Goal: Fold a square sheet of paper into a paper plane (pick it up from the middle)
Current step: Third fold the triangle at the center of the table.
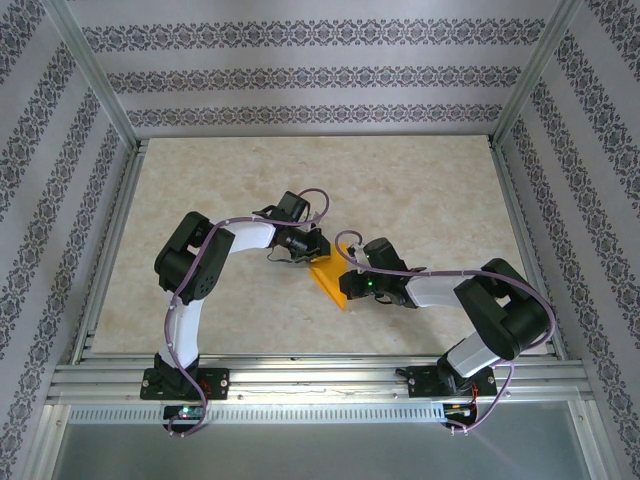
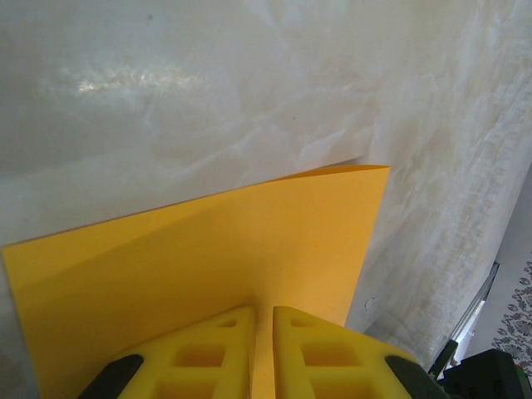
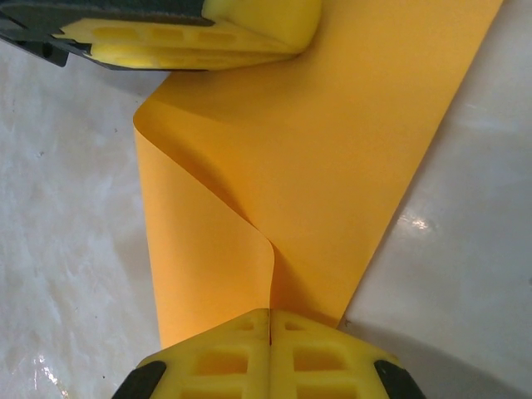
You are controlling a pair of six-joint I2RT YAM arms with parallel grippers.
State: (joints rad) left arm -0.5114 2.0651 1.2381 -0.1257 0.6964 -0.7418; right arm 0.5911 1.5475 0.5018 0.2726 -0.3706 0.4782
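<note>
The square sheet of paper (image 1: 331, 281) is orange-yellow and lies bent on the table between both arms. My left gripper (image 1: 317, 257) is shut on its far edge. In the left wrist view the sheet (image 2: 208, 249) spreads out ahead of my left gripper (image 2: 263, 322), whose jaws pinch it. My right gripper (image 1: 349, 270) is shut on the near edge. In the right wrist view the paper (image 3: 341, 158) curls into a soft fold running up from my right gripper (image 3: 270, 318) to the left gripper's fingers (image 3: 208, 37) at the top. The paper plane is out of view.
The marbled beige table (image 1: 410, 190) lies open around the arms. Aluminium rails (image 1: 320, 375) run along its near edge and sides, and patterned walls (image 1: 300, 75) enclose the cell. The right arm's elbow (image 1: 505, 300) sits at the right.
</note>
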